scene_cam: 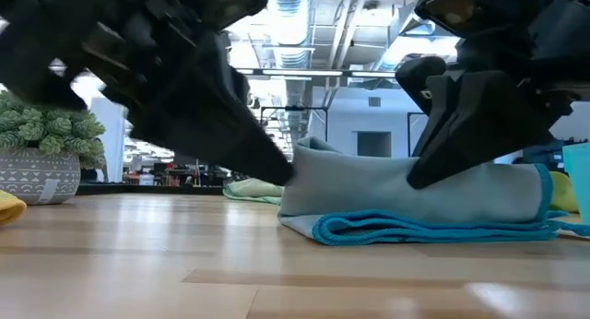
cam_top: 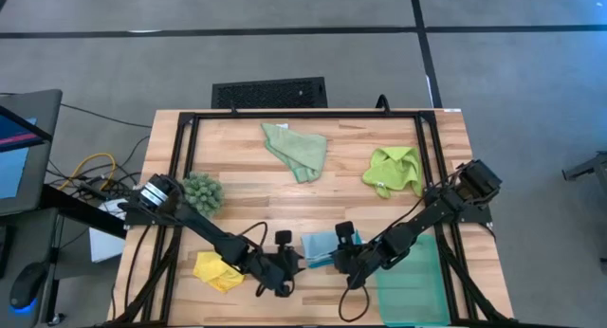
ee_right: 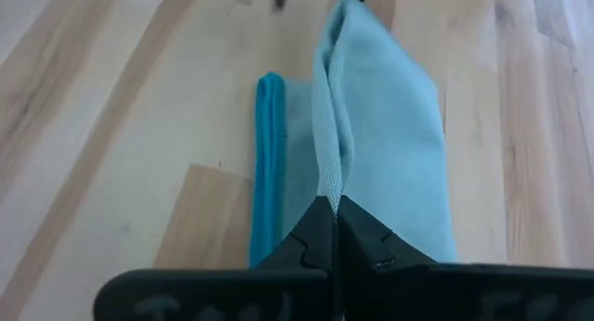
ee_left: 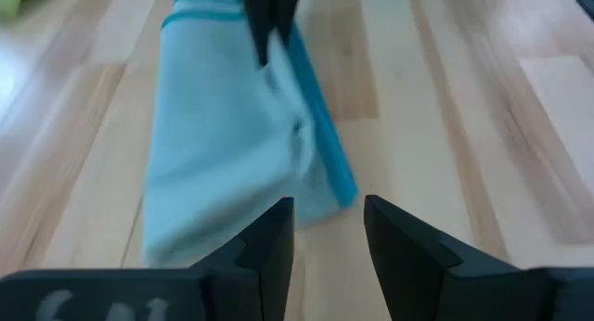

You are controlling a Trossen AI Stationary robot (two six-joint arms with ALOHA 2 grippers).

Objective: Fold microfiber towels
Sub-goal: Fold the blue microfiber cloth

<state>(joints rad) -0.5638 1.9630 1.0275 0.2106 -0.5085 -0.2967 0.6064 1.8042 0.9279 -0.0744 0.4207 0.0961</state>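
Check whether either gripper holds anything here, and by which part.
The right gripper is shut on the light blue towel, pinching a raised fold of it at one end. The left gripper is open just short of the towel's other end, holding nothing.

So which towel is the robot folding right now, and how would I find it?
Look at the near edge of the wooden table, in the middle, where the two arms meet. The light blue towel lies there, beside the teal tray, with the right gripper shut on its raised fold and the left gripper open beside it. It is the only blue one; the others are green or yellow.
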